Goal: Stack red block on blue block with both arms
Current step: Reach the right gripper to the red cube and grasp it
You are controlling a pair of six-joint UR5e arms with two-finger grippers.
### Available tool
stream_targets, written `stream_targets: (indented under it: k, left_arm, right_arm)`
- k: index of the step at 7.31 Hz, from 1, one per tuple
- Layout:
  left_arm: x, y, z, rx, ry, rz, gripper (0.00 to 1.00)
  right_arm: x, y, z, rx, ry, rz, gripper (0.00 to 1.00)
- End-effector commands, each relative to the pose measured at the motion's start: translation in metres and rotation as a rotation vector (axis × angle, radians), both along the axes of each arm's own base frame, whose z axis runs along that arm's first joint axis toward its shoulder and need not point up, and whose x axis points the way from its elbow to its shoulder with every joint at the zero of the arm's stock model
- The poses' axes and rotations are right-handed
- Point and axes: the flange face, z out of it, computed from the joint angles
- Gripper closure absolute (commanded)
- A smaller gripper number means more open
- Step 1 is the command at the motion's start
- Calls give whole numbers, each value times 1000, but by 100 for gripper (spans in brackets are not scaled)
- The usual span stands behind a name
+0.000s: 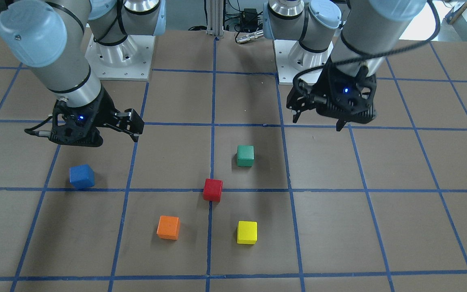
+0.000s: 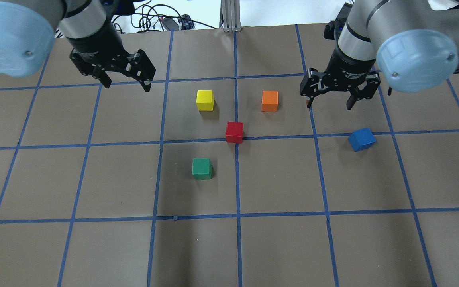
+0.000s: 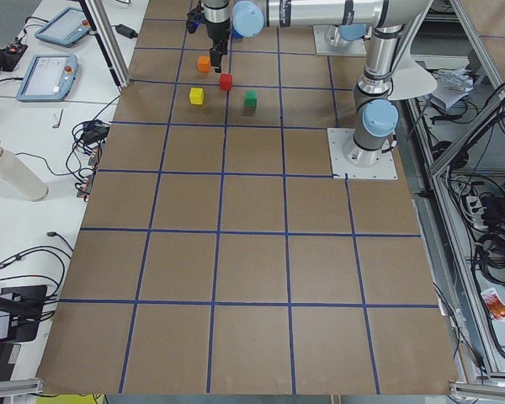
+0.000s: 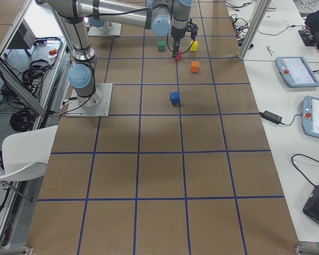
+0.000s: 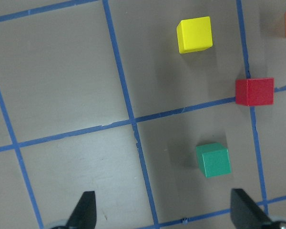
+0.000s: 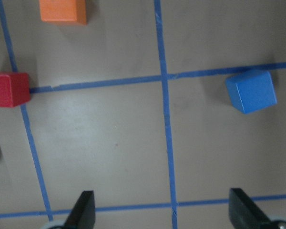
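The red block (image 2: 234,132) sits on a blue tape line near the table's middle, and shows in the front view (image 1: 212,190) too. The blue block (image 2: 361,139) lies turned at an angle on the robot's right side, also in the front view (image 1: 82,176). My left gripper (image 2: 126,85) is open and empty, hovering above the table to the left of the blocks. My right gripper (image 2: 329,105) is open and empty, hovering just beyond the blue block. The right wrist view shows the blue block (image 6: 251,90) and the red block (image 6: 8,89) under the open gripper (image 6: 164,212). The left wrist view shows the red block (image 5: 255,91).
A yellow cube (image 2: 205,100), an orange cube (image 2: 269,101) and a green cube (image 2: 201,168) stand around the red block. The brown table (image 2: 94,247) is marked with a grid of blue tape. The arm bases (image 1: 120,52) stand at the robot's side.
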Motion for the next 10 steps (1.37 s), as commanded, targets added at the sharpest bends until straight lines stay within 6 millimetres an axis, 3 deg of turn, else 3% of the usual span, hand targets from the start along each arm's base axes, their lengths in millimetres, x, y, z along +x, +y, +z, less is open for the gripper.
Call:
stream_targets:
  k: [1,2,3,6,8,10]
  left_arm:
    - [10,21,19,-26,-3,11,0]
    - [32,7,21,-18,0,56,0]
    - [37,5,13,10,-3,72,0]
    - [39,7,8,11,-39,120,0]
    - [39,13,12,3,-41,153,0]
    - [39,12,10,5,-41,150,0]
  right_arm:
    - [72,-12,-37,-49,-9,27,0]
    - [95,-21,-61,-69,-25,-15,0]
    - [125,-17,-77,-72,-27,6,0]
    - [184,-13,-135,-56,-18,-72,0]
    - [205,-17,-152,-45,-13,-45,0]
    - [209,-19,-174,-16,-1,-90,0]
